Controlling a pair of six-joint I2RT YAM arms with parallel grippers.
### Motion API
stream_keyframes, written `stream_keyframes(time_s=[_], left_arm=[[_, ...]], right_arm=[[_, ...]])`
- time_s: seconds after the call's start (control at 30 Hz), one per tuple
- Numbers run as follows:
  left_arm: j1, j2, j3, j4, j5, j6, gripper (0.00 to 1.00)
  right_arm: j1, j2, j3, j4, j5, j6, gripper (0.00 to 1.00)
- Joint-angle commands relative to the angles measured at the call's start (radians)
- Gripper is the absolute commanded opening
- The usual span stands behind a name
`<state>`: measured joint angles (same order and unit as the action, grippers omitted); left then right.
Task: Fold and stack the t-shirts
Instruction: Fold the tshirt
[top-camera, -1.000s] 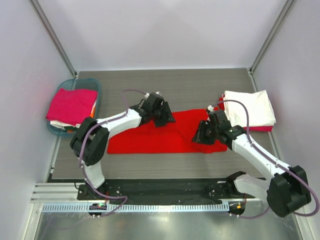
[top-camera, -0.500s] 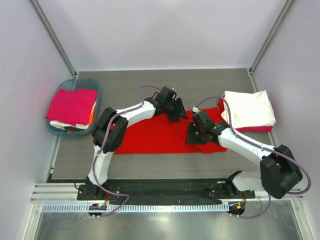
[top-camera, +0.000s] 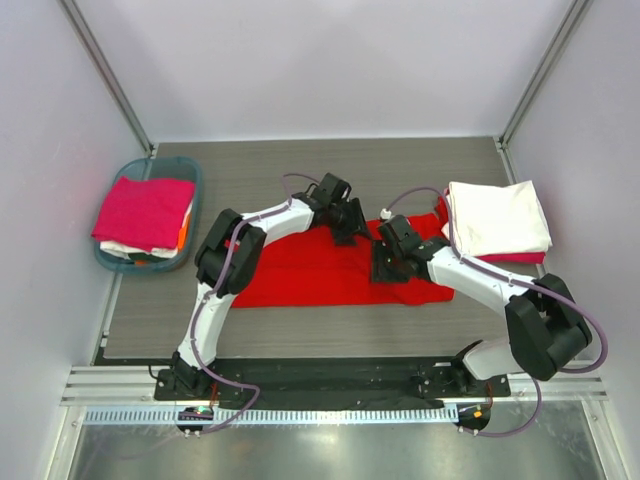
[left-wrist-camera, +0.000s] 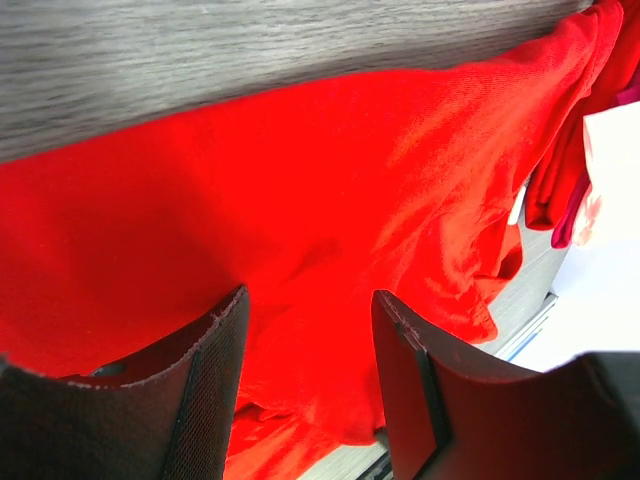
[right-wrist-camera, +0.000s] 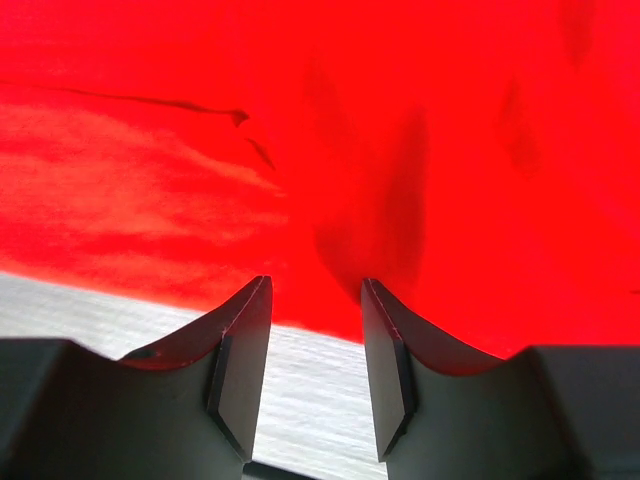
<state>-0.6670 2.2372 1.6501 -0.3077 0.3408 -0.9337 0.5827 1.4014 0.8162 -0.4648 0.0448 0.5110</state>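
Note:
A bright red t-shirt (top-camera: 300, 275) lies spread flat across the middle of the table. My left gripper (top-camera: 350, 228) hovers at its far edge, jaws open, with red cloth (left-wrist-camera: 300, 180) under the gap and nothing pinched. My right gripper (top-camera: 383, 268) is open over the shirt's near hem (right-wrist-camera: 300, 120), with bare table showing between its fingers (right-wrist-camera: 240, 370). A folded white t-shirt (top-camera: 497, 218) rests at the right on a magenta one (top-camera: 520, 258). Another magenta t-shirt (top-camera: 145, 212) tops the pile in the basket.
The teal basket (top-camera: 160, 163) stands at the far left edge, with white and orange cloth under the magenta shirt. Grey walls and metal posts close in the table on three sides. The two grippers are close together near the shirt's right half.
My left gripper has slid right along the shirt's far edge. The right gripper has come down a little over the shirt, and its jaws have spread a little wider.

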Motion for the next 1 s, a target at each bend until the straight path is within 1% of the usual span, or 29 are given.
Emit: stream_keyframes(time_s=[0.0,0.07,0.2,0.33,0.4,0.5,0.67,0.7,0.77,0.97], left_arm=[[0.000,0.036,0.028,-0.031,-0.013,0.027,0.54],[0.000,0.044,0.034,-0.031,-0.010,0.019,0.54],[0.000,0.044,0.036,-0.027,-0.034,0.019,0.54],[0.000,0.055,0.048,-0.027,-0.037,0.019,0.54],[-0.002,0.058,0.050,-0.028,-0.033,0.016,0.54],[-0.002,0.052,0.037,-0.027,-0.036,0.016,0.54],[-0.002,0.026,0.025,-0.024,-0.049,0.027,0.54],[-0.002,0.024,0.024,-0.025,-0.048,0.027,0.54],[-0.002,0.016,0.022,-0.025,-0.049,0.027,0.54],[-0.002,0.002,0.016,-0.028,-0.049,0.029,0.54]], right_arm=[[0.006,-0.013,0.017,0.041,-0.072,0.007,0.47],[0.006,0.005,0.009,0.049,-0.079,0.014,0.47],[0.006,0.030,0.014,0.057,-0.011,0.020,0.47],[0.011,0.038,0.031,0.058,-0.033,0.024,0.47],[0.016,0.033,0.029,0.061,-0.085,0.023,0.47],[0.052,0.027,0.024,0.068,-0.102,0.024,0.47],[0.069,0.041,0.026,0.063,-0.050,0.032,0.48],[0.068,0.047,0.032,0.052,0.020,0.034,0.48],[0.065,0.071,0.046,0.048,0.043,0.032,0.47],[0.022,0.120,0.103,0.020,0.104,0.021,0.43]])
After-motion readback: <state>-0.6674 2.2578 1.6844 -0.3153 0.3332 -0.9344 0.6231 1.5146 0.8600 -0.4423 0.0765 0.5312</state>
